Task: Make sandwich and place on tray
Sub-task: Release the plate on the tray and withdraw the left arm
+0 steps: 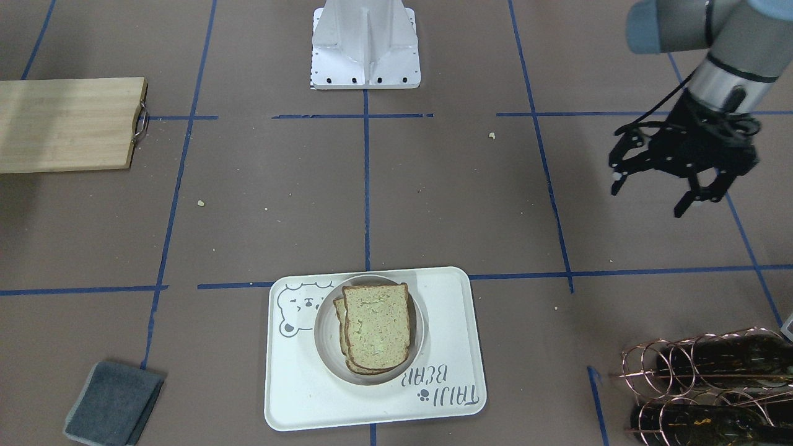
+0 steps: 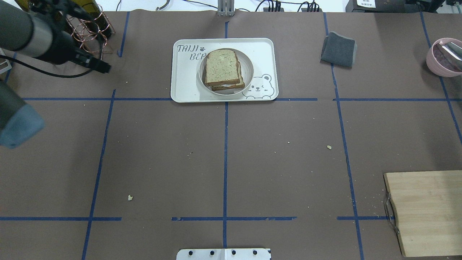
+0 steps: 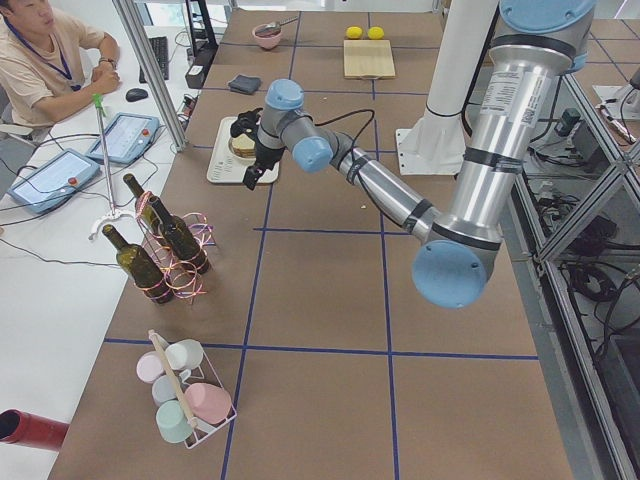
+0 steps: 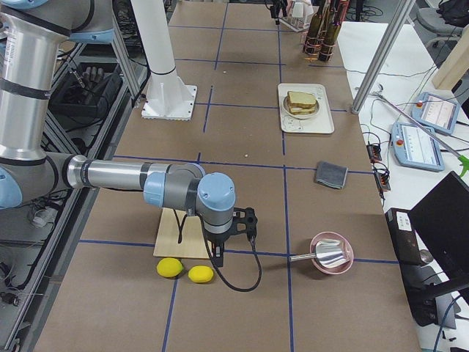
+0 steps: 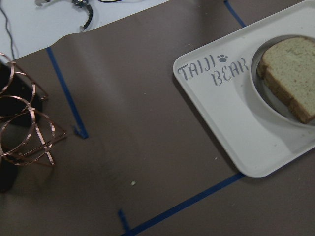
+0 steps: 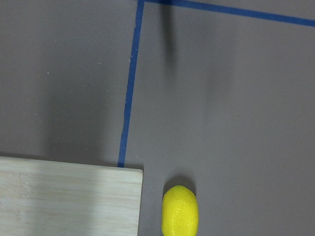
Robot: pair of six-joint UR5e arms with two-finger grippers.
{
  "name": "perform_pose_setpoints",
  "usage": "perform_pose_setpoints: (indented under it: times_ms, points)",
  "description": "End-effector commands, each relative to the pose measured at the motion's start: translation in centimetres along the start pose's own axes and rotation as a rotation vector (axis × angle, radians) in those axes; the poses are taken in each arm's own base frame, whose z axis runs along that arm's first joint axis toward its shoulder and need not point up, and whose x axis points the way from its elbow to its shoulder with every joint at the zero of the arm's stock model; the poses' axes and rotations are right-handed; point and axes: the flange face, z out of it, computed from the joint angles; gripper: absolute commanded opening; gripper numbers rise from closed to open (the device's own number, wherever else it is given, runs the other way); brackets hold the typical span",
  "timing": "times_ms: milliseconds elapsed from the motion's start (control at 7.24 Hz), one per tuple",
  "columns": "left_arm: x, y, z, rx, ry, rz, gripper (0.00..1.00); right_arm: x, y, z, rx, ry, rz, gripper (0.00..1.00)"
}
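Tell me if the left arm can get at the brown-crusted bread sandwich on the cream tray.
Probably yes. The left tool hangs open over bare table beside the cream-white tray, and nothing stands between it and the sandwich.

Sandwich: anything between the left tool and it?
Nothing visible. Only bare table lies between the left tool and the sandwich, which sits in a round dish on the tray. The bottle rack is off to the side.
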Motion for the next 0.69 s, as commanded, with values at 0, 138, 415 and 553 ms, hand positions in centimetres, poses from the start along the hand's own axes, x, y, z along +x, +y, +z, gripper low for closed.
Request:
perform_pose_setpoints:
  times_ms: [0,138,415,553]
  points:
    - [-13.9,9.6,-3.0,-0.150,-0.012,0.043,1.00,-1.5,-2.6,-1.1,0.023,-0.005,-0.012,1.00]
    - [-17.3,12.5,-3.3,-0.218,-0.027,-0.006,1.00,-2.3,-3.2,-0.8,0.017,-0.012,0.010,1.00]
    - [-23.2,18.7,-6.9,-0.317,-0.065,-0.275,1.00,-3.9,-4.0,-0.4,0.006,-0.011,0.022,1.00]
    - [-23.9,23.2,-7.1,-0.344,-0.066,-0.321,1.00,-3.9,-4.0,-0.3,0.005,-0.011,0.017,1.00]
